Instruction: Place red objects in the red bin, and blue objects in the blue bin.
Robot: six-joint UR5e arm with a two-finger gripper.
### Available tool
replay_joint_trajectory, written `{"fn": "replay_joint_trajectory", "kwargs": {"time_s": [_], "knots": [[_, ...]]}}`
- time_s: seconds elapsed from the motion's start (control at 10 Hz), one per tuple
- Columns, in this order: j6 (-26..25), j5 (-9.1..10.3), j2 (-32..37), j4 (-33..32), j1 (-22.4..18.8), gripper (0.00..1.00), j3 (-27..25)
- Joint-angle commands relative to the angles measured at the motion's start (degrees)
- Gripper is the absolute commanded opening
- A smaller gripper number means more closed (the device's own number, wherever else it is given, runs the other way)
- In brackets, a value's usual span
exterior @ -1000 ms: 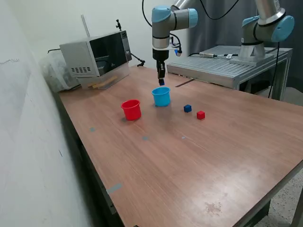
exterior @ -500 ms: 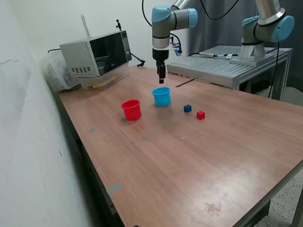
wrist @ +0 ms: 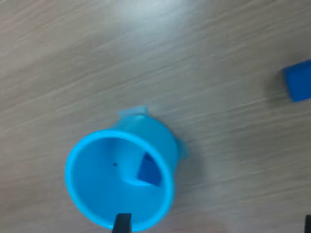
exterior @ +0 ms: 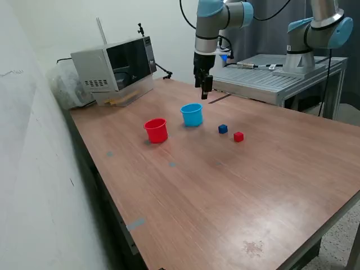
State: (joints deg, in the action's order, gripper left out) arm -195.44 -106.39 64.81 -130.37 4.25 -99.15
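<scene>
- While one dark blue cube [wrist: 148,171] lies inside the light blue cup [exterior: 192,115], against its inner wall, a second blue cube [exterior: 223,129] sits on the bench [exterior: 236,191] at about four o'clock from that cup in the exterior view, near it but apart.
- One red cube [exterior: 238,136] rests just beside the second blue cube, at its four o'clock, not touching it.
- At eight o'clock of the blue cup stands the red cup [exterior: 156,130], upright and close by; its contents cannot be made out.
- Above the bench, at one o'clock of the blue cup, the hand [exterior: 205,90] hangs empty; its fingers are spread.
- Farther off, at ten o'clock, a microwave [exterior: 114,67] sits at the bench's far edge.
</scene>
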Motion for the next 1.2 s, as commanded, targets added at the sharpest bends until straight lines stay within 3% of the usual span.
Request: {"fn": "replay_joint_trajectory", "kwargs": {"time_s": [0.0,0.5,0.7,1.1], "knots": [[-0.5,-0.05,2.2,-0.1,-5.6,1.00,-1.7],[-3.8,1.00,0.1,-5.1,-9.3,1.00,-4.5],[-3.7,5.99,-3.8,-7.2,-11.3,1.00,-4.2],[-3.7,6.37,-9.4,-9.5,-13.4,1.00,-4.2]]}}
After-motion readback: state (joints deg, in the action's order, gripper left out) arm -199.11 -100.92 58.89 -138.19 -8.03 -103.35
